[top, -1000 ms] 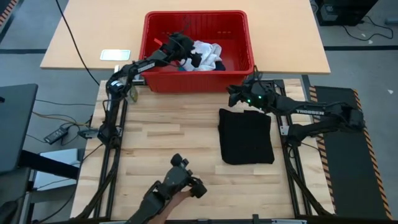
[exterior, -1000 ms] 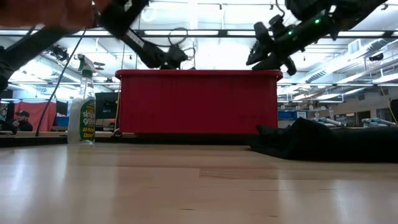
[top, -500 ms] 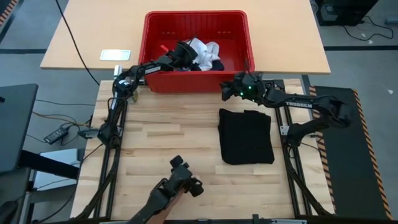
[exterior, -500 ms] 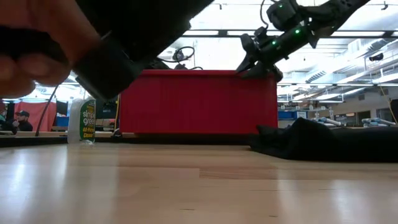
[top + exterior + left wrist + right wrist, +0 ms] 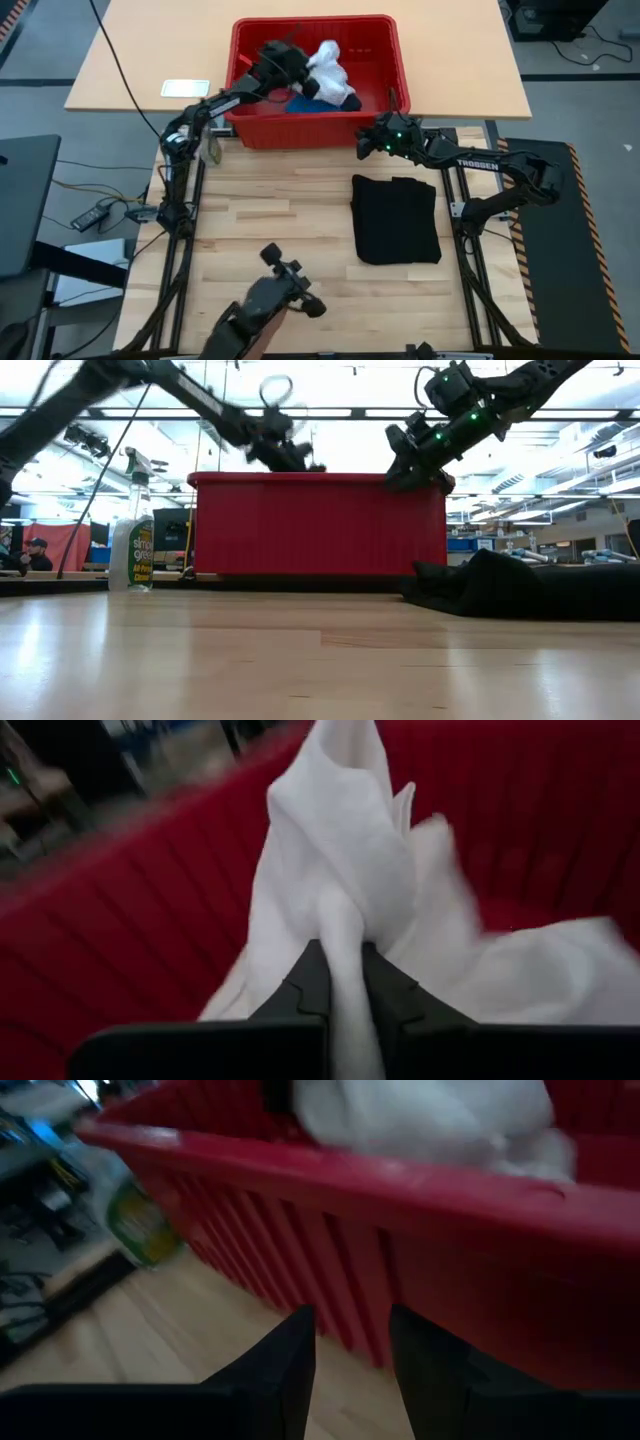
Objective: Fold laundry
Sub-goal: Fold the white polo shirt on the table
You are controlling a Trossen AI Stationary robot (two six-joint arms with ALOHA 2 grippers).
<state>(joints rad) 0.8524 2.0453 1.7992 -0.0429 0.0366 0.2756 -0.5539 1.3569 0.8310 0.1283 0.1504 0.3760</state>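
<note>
From above, the left gripper (image 5: 297, 72) reaches into the red basket (image 5: 392, 60) at twelve o'clock, partly covering the white garment (image 5: 330, 68); a blue piece (image 5: 302, 101) peeks beneath. The black shirt (image 5: 395, 218) lies folded at three o'clock. The left wrist view shows fingers (image 5: 312, 982) pinched on white cloth. The right gripper (image 5: 352, 1342) hovers half-open, empty, outside the basket wall.

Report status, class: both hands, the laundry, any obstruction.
Left hand shut on white garment inside red basket. Right hand open, empty, outside its front wall. Black shirt on table.
</note>
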